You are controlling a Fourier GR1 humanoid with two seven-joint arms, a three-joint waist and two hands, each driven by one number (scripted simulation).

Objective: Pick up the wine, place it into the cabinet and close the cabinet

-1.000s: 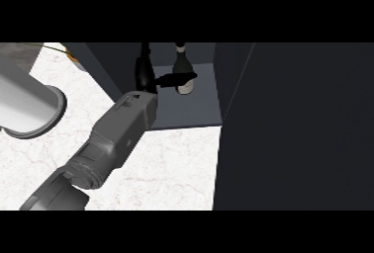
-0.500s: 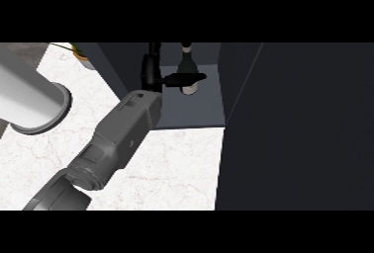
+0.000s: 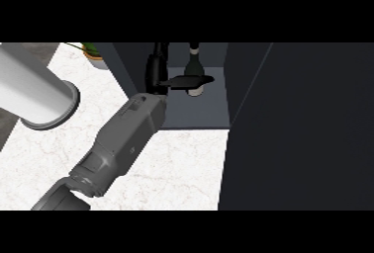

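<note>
The wine bottle (image 3: 194,63) is dark with a pale base and stands upright inside the open cabinet (image 3: 197,111), near its back. My left hand (image 3: 156,69) reaches into the cabinet from the lower left on its grey forearm (image 3: 128,138). Its fingers rise along the bottle's left side and its thumb (image 3: 188,81) crosses the bottle's lower body, but the hand is not shut on the bottle. My right hand does not show.
The cabinet's dark open door (image 3: 300,128) fills the right side of the view. A thick pale grey cylinder (image 3: 33,91) slants across the upper left above the white marble counter (image 3: 182,168). A potted plant (image 3: 93,52) stands at the far left of the cabinet.
My left hand, the bottle and the cabinet have all shifted a little to the right in the view.
</note>
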